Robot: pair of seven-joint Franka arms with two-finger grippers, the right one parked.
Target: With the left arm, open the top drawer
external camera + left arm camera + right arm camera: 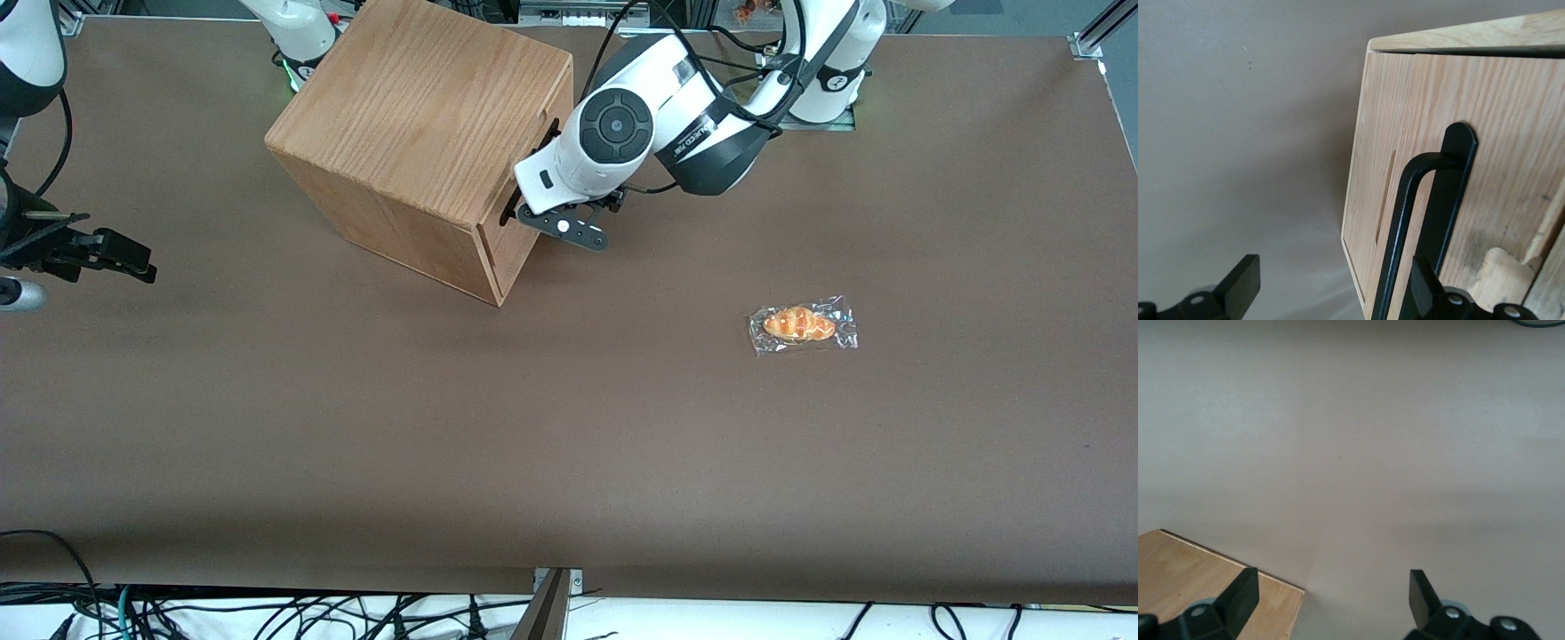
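Top drawer [1485, 173] sits shut; the left arm's gripper [1331, 293], fingers wide, straddles the black bar handle [1405, 227]. I'd pinch squarely, then pull straight out.

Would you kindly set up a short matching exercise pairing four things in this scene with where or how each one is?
Things:
1. gripper
2. top drawer
3. wrapped bread roll
4. cabinet

States:
A. lying on the table toward the working arm's end, nearer the front camera than the cabinet
B. shut, flush in the cabinet's front
C. open, fingers either side of the black bar handle
D. standing on the brown table, set at an angle

Pairs: 1-C, 2-B, 3-A, 4-D
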